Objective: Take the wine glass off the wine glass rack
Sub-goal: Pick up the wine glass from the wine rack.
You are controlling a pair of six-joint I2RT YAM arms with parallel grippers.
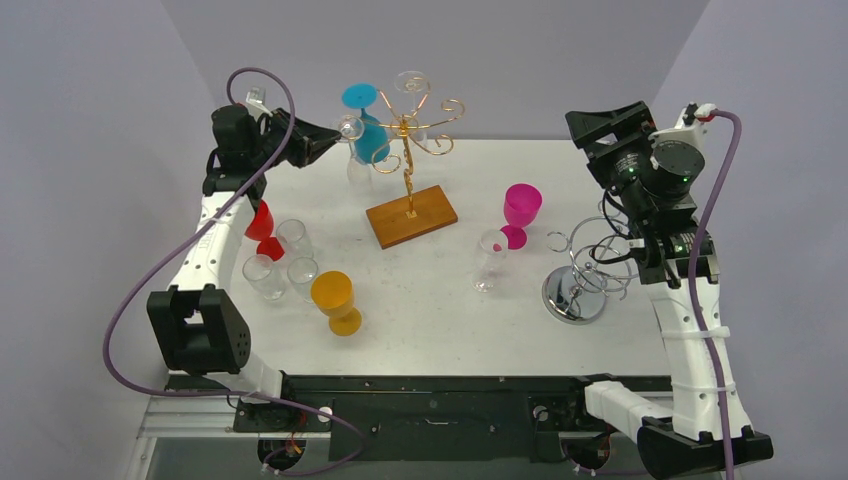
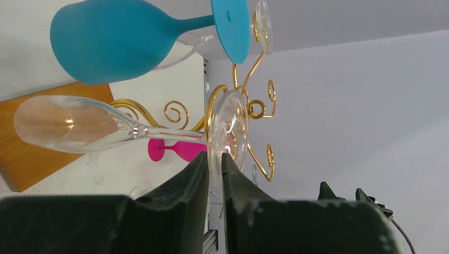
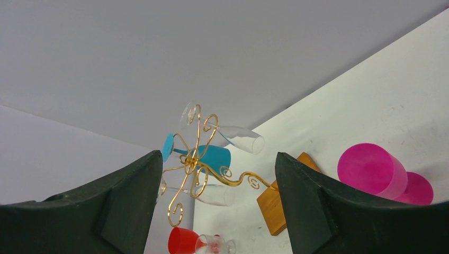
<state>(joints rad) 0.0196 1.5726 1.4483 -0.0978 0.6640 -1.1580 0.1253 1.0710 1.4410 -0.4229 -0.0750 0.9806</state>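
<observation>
Reading the top view, we find the left gripper (image 1: 335,136) pinched shut on the foot of the wine glass (image 1: 350,128), hanging bowl-down at 9 o'clock of the wine glass rack (image 1: 408,165); the right gripper (image 3: 217,155), wide open, stands farther.

A clear wine glass (image 2: 69,124) hangs bowl-down on a curled arm of the gold wire wine glass rack (image 1: 409,175). The rim of its foot is pinched between the left jaws' tips. The rack stands upright on its wooden base just beyond them.
</observation>
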